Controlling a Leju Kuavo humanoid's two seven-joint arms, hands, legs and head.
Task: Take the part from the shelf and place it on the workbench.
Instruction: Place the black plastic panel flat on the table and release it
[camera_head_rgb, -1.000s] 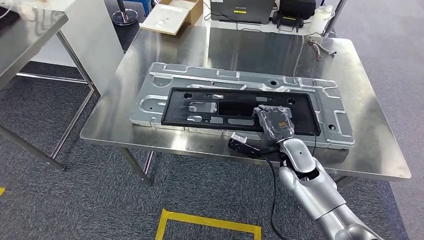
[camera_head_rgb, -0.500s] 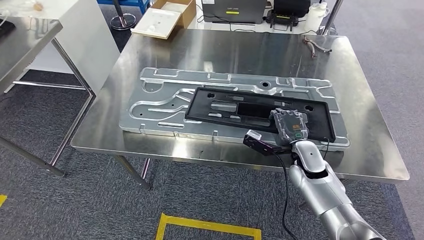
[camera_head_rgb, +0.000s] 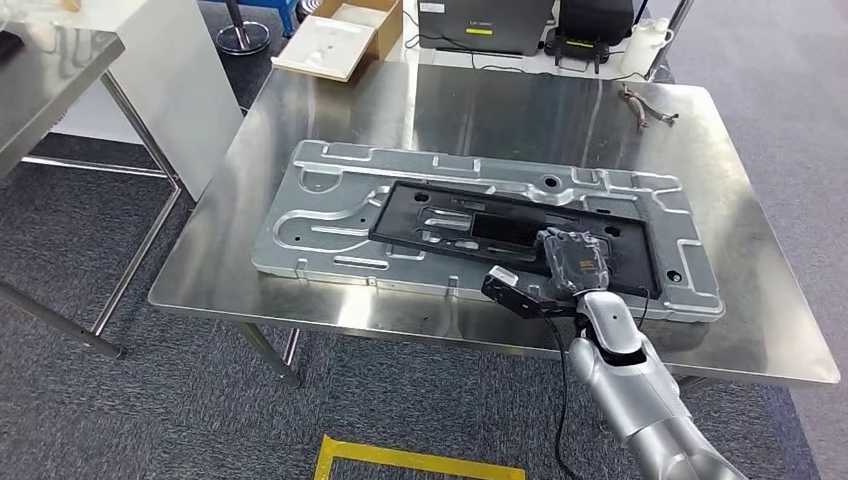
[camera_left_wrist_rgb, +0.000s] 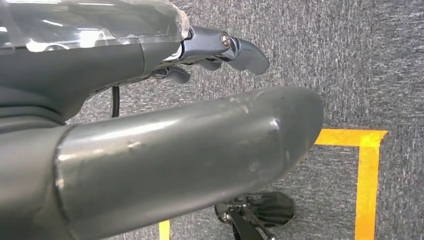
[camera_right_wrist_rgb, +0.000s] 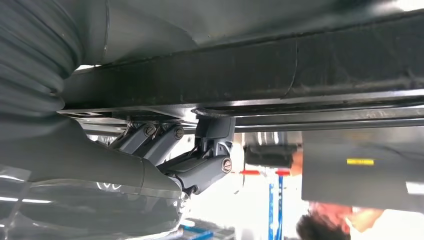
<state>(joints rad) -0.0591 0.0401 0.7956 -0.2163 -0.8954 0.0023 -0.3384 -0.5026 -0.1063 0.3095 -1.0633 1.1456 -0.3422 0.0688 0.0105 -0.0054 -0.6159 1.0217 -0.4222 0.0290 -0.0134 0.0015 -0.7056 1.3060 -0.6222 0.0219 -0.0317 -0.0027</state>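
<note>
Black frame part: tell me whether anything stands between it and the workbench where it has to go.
A grey metal panel separates them. The black frame part is held above the grey metal panel that covers the workbench, so the panel is under it, not bare tabletop. The right hand holds its near edge.

I am looking into a workshop or factory test floor: a stainless steel table (camera_head_rgb: 300, 270) stands on grey carpet tiles (camera_head_rgb: 120, 420) marked with yellow tape (camera_head_rgb: 420, 465), a stamped metal panel (camera_head_rgb: 320, 215) lies on it, and an open cardboard box (camera_head_rgb: 345, 35) sits beyond its far edge.
</note>
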